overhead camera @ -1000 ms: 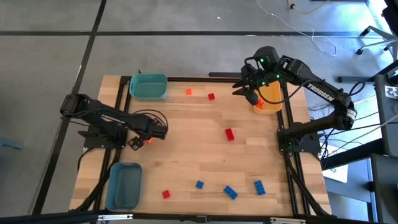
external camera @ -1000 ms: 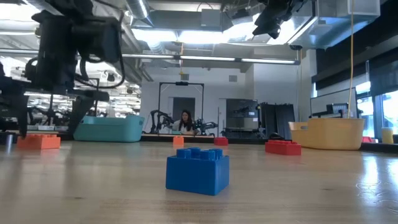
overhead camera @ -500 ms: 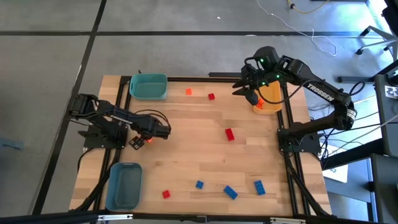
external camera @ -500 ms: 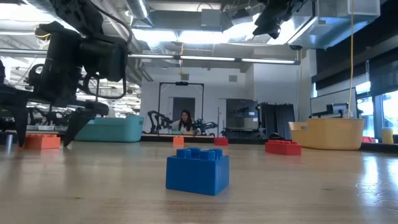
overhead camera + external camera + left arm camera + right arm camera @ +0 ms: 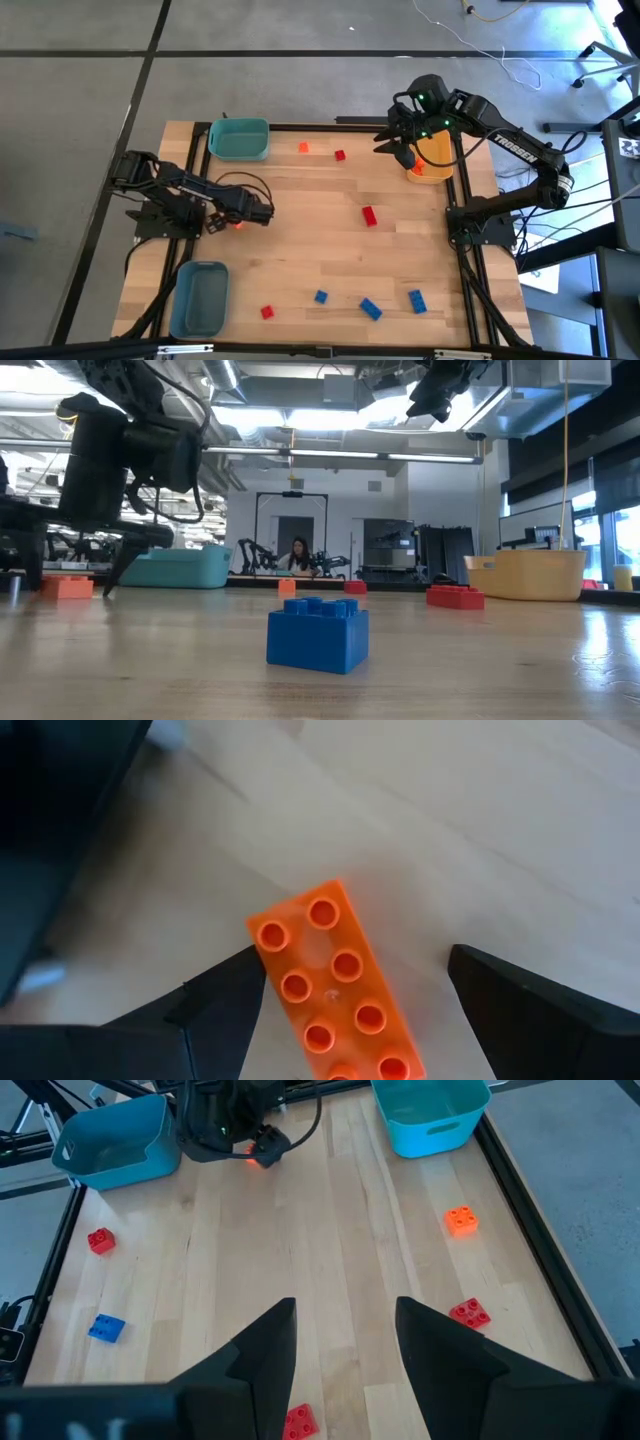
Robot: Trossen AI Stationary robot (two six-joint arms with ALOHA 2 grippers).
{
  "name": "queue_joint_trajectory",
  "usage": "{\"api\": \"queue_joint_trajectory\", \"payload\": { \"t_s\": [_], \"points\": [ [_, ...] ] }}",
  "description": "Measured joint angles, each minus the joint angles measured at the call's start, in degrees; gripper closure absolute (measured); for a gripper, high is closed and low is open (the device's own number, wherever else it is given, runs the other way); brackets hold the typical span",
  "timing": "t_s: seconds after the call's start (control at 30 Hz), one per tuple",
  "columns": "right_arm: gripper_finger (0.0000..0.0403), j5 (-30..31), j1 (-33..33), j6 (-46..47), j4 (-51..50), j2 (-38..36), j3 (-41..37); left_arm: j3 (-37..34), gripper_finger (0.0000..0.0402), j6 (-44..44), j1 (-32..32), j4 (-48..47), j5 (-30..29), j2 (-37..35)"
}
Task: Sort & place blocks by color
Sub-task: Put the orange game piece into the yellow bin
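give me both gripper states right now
left gripper: open, straddling the orange block on the table
right gripper: open, empty, raised by the yellow bin

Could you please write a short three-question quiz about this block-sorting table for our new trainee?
1. True or false: the open left gripper straddles a long orange plastic block.
2. The yellow-orange plastic bin is nearest which arm? A) left B) right
3. Fill in: three ___ plastic blocks lie along the wooden table's near edge, beside a small red one.

Key: 1 true; 2 B, where the empty right gripper hangs; 3 blue.
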Motion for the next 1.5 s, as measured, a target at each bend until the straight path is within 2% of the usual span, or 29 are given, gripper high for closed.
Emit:
{"api": "queue_joint_trajectory", "payload": {
  "t_s": [0.3,0.9,1.3,1.5],
  "points": [
    [0.0230,0.0,0.0,0.0,0.0,0.0,0.0,0.0,0.0089,8.9,0.0,0.1,-2.2,0.0],
    [0.0230,0.0,0.0,0.0,0.0,0.0,0.0,-0.1,0.0089,8.0,-1.2,1.6,-2.2,0.1],
    [0.0230,0.0,0.0,0.0,0.0,0.0,0.0,-0.6,0.0099,4.2,-2.7,3.0,-2.8,0.0],
    [0.0230,0.0,0.0,0.0,0.1,0.0,0.0,-2.9,0.0104,1.3,-2.8,4.7,0.0,-0.3]
  ]
}}
